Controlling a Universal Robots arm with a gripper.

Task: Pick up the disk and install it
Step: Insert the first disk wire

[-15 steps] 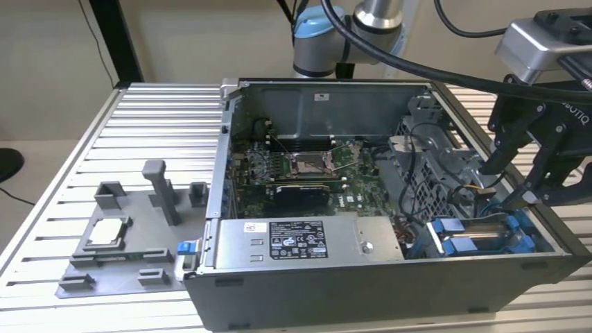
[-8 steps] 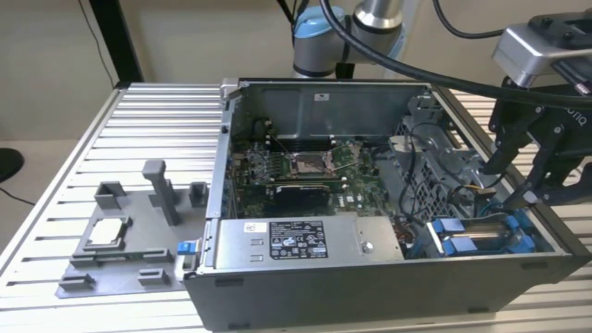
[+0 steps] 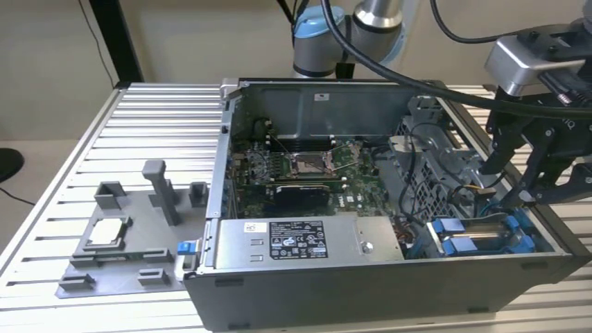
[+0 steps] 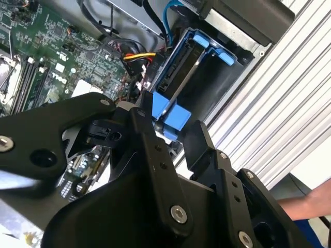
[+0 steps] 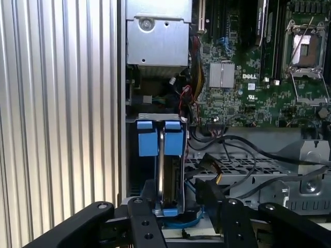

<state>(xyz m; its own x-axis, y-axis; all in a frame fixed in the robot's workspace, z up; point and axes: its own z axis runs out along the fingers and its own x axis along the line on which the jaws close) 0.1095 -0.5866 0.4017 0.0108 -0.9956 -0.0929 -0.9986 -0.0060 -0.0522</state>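
Now, gripper (image 5: 176, 200) at disk (image 5: 161, 170), upright inside computer case (image 3: 370, 298).

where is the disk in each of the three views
Exterior view: the disk lies in the drive bay at the case's front corner, toward the exterior view's right.
Second wrist view: the disk stands on edge in its blue carrier, between the motherboard and the ribbed table.
First wrist view: the disk is seen edge-on in the same bay.
Shared landmark: the green motherboard beside the bay.
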